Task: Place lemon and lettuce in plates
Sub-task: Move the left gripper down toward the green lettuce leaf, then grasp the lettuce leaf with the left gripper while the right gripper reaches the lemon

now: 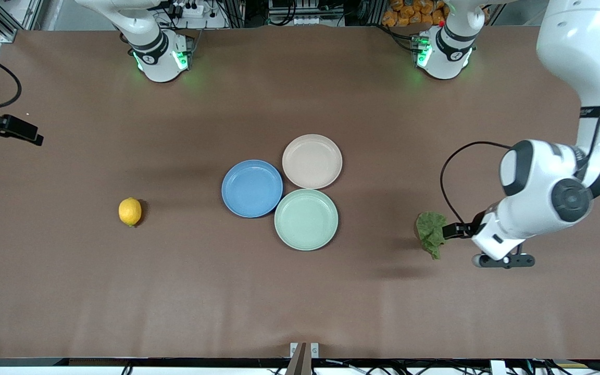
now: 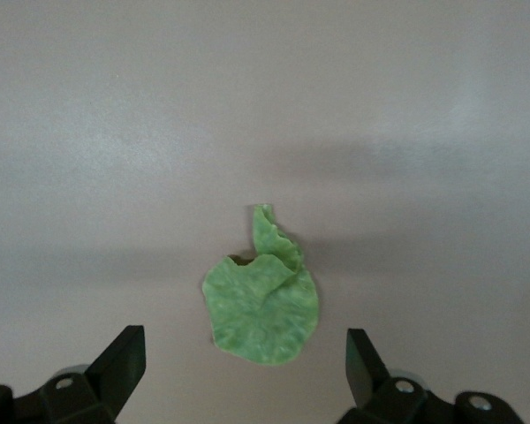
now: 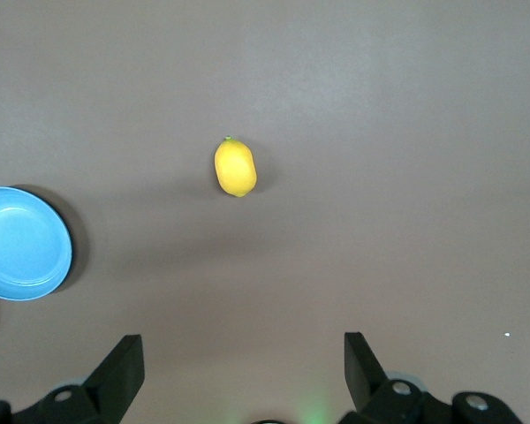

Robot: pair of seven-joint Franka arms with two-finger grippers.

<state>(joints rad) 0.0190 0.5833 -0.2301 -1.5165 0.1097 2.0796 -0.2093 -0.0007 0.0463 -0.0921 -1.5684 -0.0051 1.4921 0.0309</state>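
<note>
The lemon (image 1: 130,211) lay alone on the brown table (image 1: 71,291), well apart from the blue plate (image 1: 252,188) toward the right arm's end and slightly nearer the front camera than that plate. The right gripper (image 3: 244,375) was at the front view's edge; its wrist view showed it high above the table with jaws spread wide and empty, the lemon well clear of its fingers (image 3: 122,364). To take the fruit well, it would need to center over the lemon's short axis before descending, since a round, hard fruit may roll away if pinched off-center.

The blue plate touched the beige-pink plate (image 1: 312,161), which sat slightly farther from the camera, and the mint-green plate (image 1: 306,219), slightly nearer. All three were empty. A drop on the blue plate should probably land near its middle so that nothing rolls over the shallow rim onto a neighbour.

The lettuce (image 1: 431,232) lay flat on the table, well apart from the blue plate toward the left arm's end and somewhat nearer the camera. The left gripper (image 2: 246,367) hovered well above it, jaws released and wide, holding nothing, the leaf between and slightly ahead of its fingers (image 2: 364,358). A good grasp would likely close on the raised, folded ridge of the leaf, since the flat part offers little to pinch.
</note>
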